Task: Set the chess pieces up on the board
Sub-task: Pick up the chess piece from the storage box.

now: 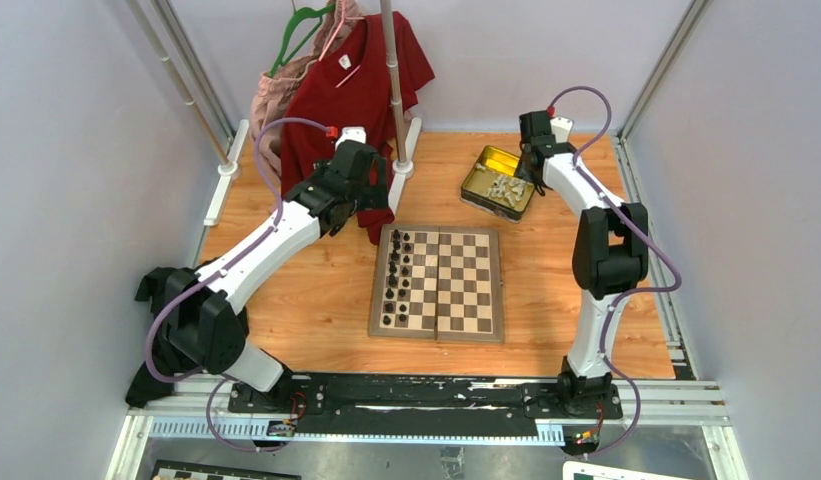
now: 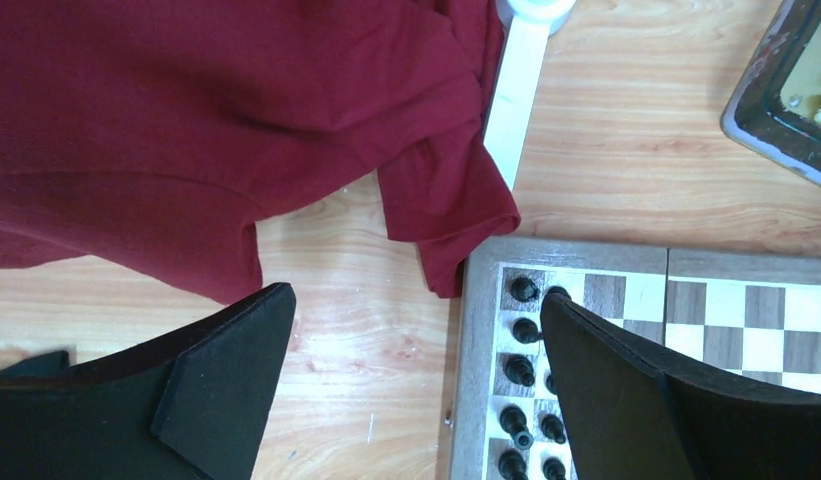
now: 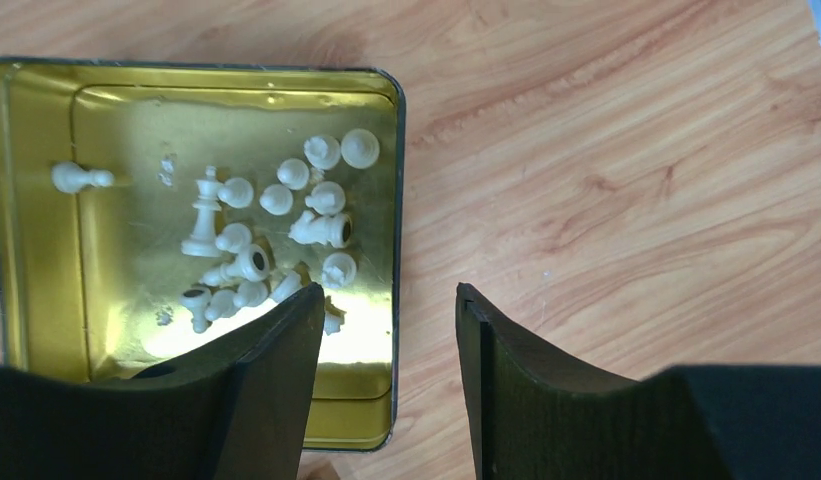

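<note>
Hanging down to the board's (image 1: 466, 285) upper-left corner, red shirt (image 2: 186, 120) crowds left tool (image 2: 414, 305), spread empty. White chess pieces (image 3: 326, 197) heaped in gold tin (image 3: 36, 200), upper right of counter (image 1: 316, 300); right tool (image 3: 388, 295) released over its rim.

I see the chess pieces (image 3: 324, 229) heaped in a tin (image 3: 36, 200), with the board (image 1: 471, 285) lying open and flat.
The cream figures lie jumbled near the tin's right wall, some on their sides and a few touching, with one pawn apart at the left. The board sits mid-table (image 1: 316, 290), square to me, with its fold seam running front to back. Black figures (image 1: 396, 270) stand in its two leftmost files.
</note>
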You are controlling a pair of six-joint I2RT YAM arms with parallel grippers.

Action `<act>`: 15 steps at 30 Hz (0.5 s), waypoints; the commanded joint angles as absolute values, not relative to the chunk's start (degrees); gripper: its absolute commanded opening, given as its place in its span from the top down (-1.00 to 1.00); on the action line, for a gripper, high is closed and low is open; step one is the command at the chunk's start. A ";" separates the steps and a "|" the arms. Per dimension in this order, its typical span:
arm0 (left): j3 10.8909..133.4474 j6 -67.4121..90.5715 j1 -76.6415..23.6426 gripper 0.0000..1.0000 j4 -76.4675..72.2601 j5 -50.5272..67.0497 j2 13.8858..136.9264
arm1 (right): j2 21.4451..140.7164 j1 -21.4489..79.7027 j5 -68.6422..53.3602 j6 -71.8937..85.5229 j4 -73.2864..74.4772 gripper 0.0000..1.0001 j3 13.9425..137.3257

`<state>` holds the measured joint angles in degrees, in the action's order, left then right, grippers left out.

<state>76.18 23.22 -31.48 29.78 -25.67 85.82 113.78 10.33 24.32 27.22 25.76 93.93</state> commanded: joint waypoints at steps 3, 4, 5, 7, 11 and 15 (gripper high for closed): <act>74.79 25.11 -31.67 -0.98 31.07 -23.89 85.86 | 117.12 9.67 17.30 24.66 27.69 -0.08 100.08; 74.26 25.06 -31.64 -0.97 30.84 -23.83 85.86 | 117.70 9.67 16.74 24.47 27.62 -0.06 100.75; 73.85 25.05 -31.66 -0.97 30.79 -23.82 85.87 | 118.14 9.66 16.25 24.42 27.60 -0.05 101.51; 72.97 25.02 -31.64 -0.97 30.73 -24.03 85.78 | 119.15 9.67 15.68 24.18 27.84 -0.03 102.81; 71.28 24.96 -31.64 -0.95 30.05 -23.85 85.17 | 121.20 9.59 15.90 24.29 29.01 0.09 104.87; 69.96 25.13 -31.64 -0.94 29.57 -24.18 84.30 | 123.70 9.58 15.91 24.11 30.23 0.17 107.12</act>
